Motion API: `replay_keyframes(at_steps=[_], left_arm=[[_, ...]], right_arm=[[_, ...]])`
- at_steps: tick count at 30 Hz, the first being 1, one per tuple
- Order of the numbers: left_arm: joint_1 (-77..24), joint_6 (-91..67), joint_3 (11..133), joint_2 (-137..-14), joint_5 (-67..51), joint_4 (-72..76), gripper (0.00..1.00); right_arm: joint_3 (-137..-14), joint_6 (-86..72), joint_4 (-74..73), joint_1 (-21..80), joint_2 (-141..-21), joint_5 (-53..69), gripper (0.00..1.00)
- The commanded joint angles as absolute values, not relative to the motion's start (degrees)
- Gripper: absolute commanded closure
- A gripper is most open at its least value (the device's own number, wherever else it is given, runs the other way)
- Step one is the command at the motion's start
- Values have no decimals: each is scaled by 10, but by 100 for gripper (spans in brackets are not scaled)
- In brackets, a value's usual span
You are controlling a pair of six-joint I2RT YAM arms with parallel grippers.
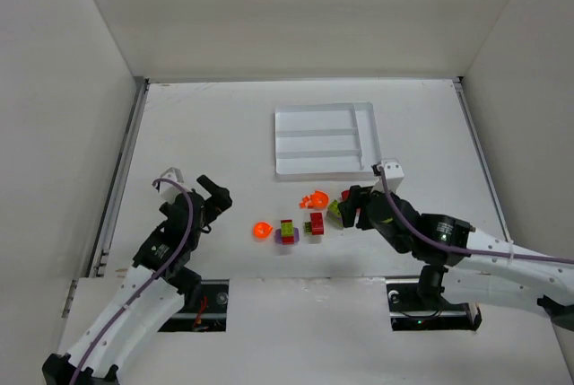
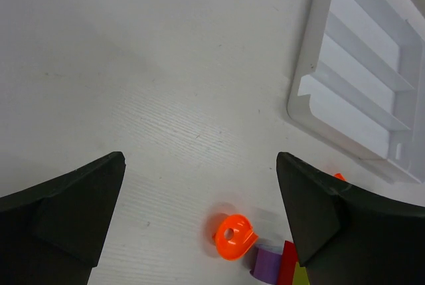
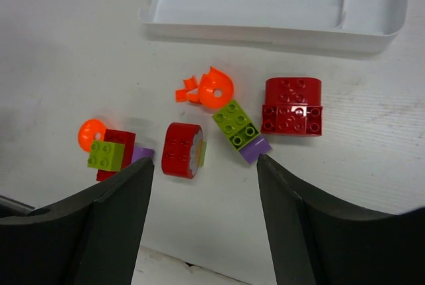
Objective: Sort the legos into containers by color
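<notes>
In the top view the white tray [image 1: 314,121] lies on the desk [image 1: 206,125] toward 12 o'clock, and all its slots look bare. The legos [image 1: 287,231] lie loose in a short row at 6 o'clock of the tray, so I judge that no piece is sorted yet. The right gripper [image 1: 343,212] hangs over the 3 o'clock end of this row. The left gripper [image 1: 215,195] hovers at 9 o'clock of the row, apart from it.

In the left wrist view the left gripper is spread wide and holds nothing. An orange round piece [image 2: 234,235] lies on the desk at 5 o'clock, with a purple piece [image 2: 267,265] just beside it.

In the right wrist view the right gripper is spread too and is empty. A red round brick [image 3: 182,150] lies just ahead of the gap between its fingers. A lime brick [image 3: 236,124] lies just beside it at 2 o'clock.

The step in hand seems to be the first pick. The next move calls for lowering around the red round brick alone, without catching the lime brick, then pinching it and carrying it to one slot at 12 o'clock
</notes>
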State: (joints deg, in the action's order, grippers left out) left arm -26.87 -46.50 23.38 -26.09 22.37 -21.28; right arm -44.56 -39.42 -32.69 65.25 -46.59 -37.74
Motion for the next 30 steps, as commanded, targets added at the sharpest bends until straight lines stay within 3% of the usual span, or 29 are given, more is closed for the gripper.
replay_keyframes(at_steps=[1,4,10,13,16,20,21,27,29,30], left_arm=[[-264,-454,246,-272,242,-207,0],[-254,-454,253,-271,245,-206,0],[-262,-444,267,-295,257,-178,0],[-269,-439,259,-301,263,-151,0],[-270,-430,254,-302,263,-123,0],[-283,-420,237,-283,255,-75,0],[-283,-414,233,-279,257,-63,0],[-303,-396,202,-271,222,1,0],[-312,-387,177,-267,216,43,29],[-312,-384,172,-266,216,50,39]], right_arm=[[-438,-382,-273,674,-468,-393,29],[-442,-375,-268,693,-467,-388,34],[-468,-358,-258,711,-488,-374,78],[-489,-367,-248,711,-543,-359,85],[-520,-384,-244,737,-618,-365,79],[-563,-394,-231,769,-724,-410,40],[-572,-394,-228,769,-744,-412,36],[-620,-406,-223,775,-832,-406,20],[-636,-416,-223,780,-859,-393,18],[-643,-420,-223,783,-869,-390,18]])
